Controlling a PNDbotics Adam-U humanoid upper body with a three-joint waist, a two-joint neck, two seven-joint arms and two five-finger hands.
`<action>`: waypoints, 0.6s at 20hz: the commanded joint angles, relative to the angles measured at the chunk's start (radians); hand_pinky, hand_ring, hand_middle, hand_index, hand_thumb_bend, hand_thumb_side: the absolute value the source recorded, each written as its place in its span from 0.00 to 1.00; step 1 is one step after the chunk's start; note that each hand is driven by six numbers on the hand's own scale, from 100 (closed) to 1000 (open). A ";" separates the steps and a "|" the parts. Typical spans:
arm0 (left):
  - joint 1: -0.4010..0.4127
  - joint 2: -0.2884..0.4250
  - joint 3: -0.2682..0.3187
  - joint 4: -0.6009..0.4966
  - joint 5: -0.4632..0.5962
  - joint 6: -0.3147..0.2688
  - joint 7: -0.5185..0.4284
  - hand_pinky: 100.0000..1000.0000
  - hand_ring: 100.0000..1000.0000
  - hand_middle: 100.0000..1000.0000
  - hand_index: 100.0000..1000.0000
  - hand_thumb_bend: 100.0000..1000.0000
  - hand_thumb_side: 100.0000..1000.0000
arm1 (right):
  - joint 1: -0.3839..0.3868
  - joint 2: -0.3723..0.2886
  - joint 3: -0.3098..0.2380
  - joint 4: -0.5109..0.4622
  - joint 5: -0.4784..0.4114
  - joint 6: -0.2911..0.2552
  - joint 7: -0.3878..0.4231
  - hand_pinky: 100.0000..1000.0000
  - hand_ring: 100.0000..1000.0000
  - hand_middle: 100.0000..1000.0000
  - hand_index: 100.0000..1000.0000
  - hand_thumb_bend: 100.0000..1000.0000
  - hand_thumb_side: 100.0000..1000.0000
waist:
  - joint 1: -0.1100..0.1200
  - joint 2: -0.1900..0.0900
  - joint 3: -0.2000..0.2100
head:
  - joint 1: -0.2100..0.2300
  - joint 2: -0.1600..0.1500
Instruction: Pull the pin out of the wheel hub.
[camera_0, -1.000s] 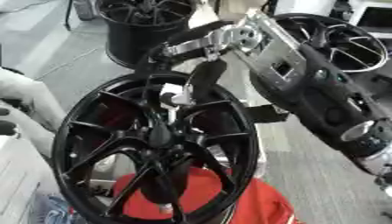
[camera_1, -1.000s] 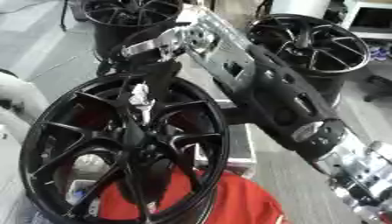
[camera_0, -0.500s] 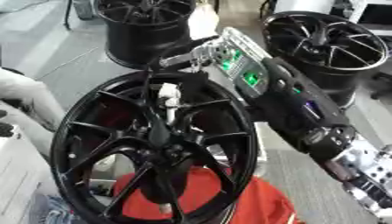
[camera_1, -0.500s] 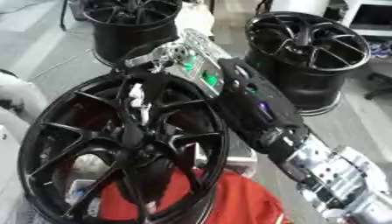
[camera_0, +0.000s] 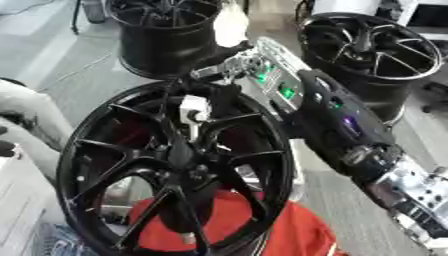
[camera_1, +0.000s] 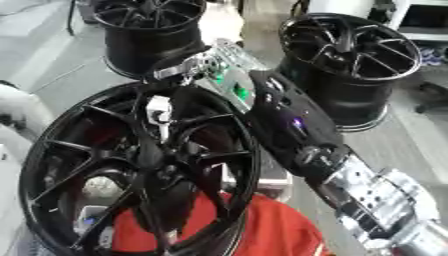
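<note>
The pin (camera_0: 192, 111), a small white piece with a dark spot on it, sits on a spoke near the top of the big black wheel (camera_0: 175, 170), just above its hub (camera_0: 181, 156). That wheel lies face up at the near left, and fills most of the space in front. The right hand (camera_0: 229, 65) comes in from the right on a long black arm with green and purple lights, and its silver fingers (camera_1: 185, 67) reach over the wheel's far rim, just above and to the right of the pin; I cannot tell whether they are spread or curled, nor whether they touch the pin. Something red (camera_0: 289, 235) lies under the wheel at the near edge. Behind, on the grey floor (camera_0: 61, 55), stand two more black wheels: one far left (camera_0: 166, 30), one far right (camera_0: 376, 50). A pale rounded shape (camera_0: 31, 117) shows at the left edge, beside the big wheel's rim.
</note>
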 joint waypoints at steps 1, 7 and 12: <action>-0.009 0.009 -0.003 -0.011 -0.001 -0.005 -0.001 0.56 0.54 0.60 0.80 0.00 0.68 | -0.014 -0.009 -0.007 0.006 0.013 -0.004 0.013 0.83 0.90 0.92 0.96 0.06 0.27 | 0.010 -0.010 -0.002 | 0.000 -0.010; -0.011 0.008 -0.005 -0.011 0.000 -0.007 -0.002 0.56 0.54 0.60 0.80 0.00 0.68 | -0.006 0.007 -0.012 0.040 0.033 -0.015 0.009 0.80 0.84 0.91 0.96 0.02 0.24 | 0.012 -0.008 0.001 | -0.001 -0.012; -0.012 0.009 -0.006 -0.011 0.000 -0.008 -0.003 0.56 0.54 0.60 0.80 0.00 0.68 | -0.004 0.014 -0.016 0.052 0.033 -0.026 -0.008 0.71 0.72 0.89 0.94 0.00 0.14 | 0.012 -0.008 0.003 | -0.002 -0.011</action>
